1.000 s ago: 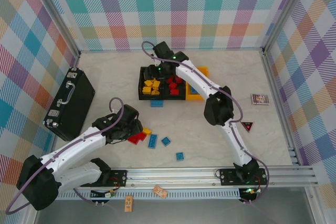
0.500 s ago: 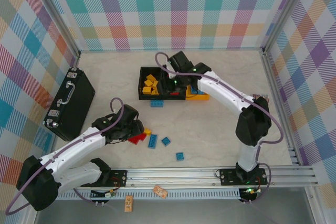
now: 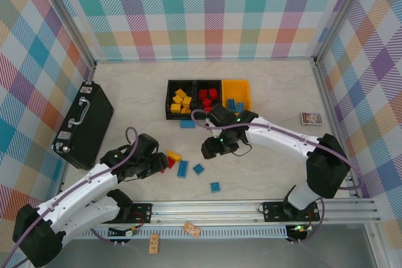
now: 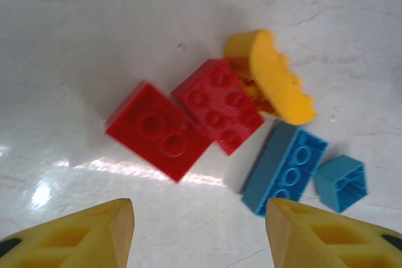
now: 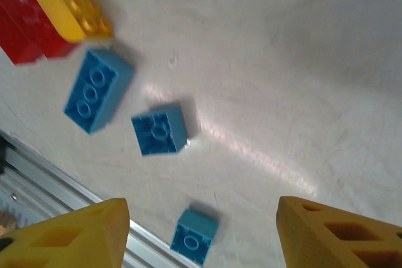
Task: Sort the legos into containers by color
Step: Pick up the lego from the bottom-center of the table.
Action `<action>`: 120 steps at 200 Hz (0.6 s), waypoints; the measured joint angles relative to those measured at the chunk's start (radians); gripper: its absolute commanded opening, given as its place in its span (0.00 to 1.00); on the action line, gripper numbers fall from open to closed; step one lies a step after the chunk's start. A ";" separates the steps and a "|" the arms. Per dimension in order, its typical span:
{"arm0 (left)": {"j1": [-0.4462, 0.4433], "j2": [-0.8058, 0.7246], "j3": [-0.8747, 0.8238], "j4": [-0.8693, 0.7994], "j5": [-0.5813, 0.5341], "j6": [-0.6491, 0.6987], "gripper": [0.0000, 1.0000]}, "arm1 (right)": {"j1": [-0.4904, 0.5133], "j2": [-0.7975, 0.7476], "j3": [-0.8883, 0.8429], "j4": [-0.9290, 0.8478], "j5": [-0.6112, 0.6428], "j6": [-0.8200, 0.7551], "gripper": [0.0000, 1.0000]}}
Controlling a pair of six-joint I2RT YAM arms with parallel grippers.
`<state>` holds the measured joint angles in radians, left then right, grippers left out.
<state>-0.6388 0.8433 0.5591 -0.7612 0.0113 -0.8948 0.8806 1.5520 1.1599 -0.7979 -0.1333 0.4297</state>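
Blue ones make up most of the loose legos (image 3: 198, 169) on the table (image 3: 264, 174): long blue brick (image 4: 284, 167) with a small blue brick (image 4: 340, 182) beside it, right next to two red bricks (image 4: 157, 130) and a curved yellow brick (image 4: 270, 76). Left gripper (image 4: 198, 213) hovers over that pile, fingers apart, holding nothing. Right gripper (image 5: 202, 208) same deal, spread and empty above the loose blue ones. Back row: yellow legos (image 3: 180, 101) in the left black bin (image 3: 181, 82), reds (image 3: 207, 97) in the middle black bin (image 3: 208, 81), blues (image 3: 233, 105) in the yellow-orange bin (image 3: 242, 88).
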 measured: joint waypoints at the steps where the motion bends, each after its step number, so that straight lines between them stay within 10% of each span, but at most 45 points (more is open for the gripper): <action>1: 0.000 -0.001 -0.001 0.000 0.000 0.000 0.57 | 0.001 0.000 -0.002 0.000 0.000 0.000 0.65; 120: -0.007 0.001 -0.052 0.005 0.026 -0.033 0.57 | 0.182 0.114 -0.102 -0.033 -0.082 0.061 0.66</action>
<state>-0.6456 0.8440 0.5072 -0.7567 0.0372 -0.9276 1.0626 1.6665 1.0580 -0.8307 -0.2153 0.4904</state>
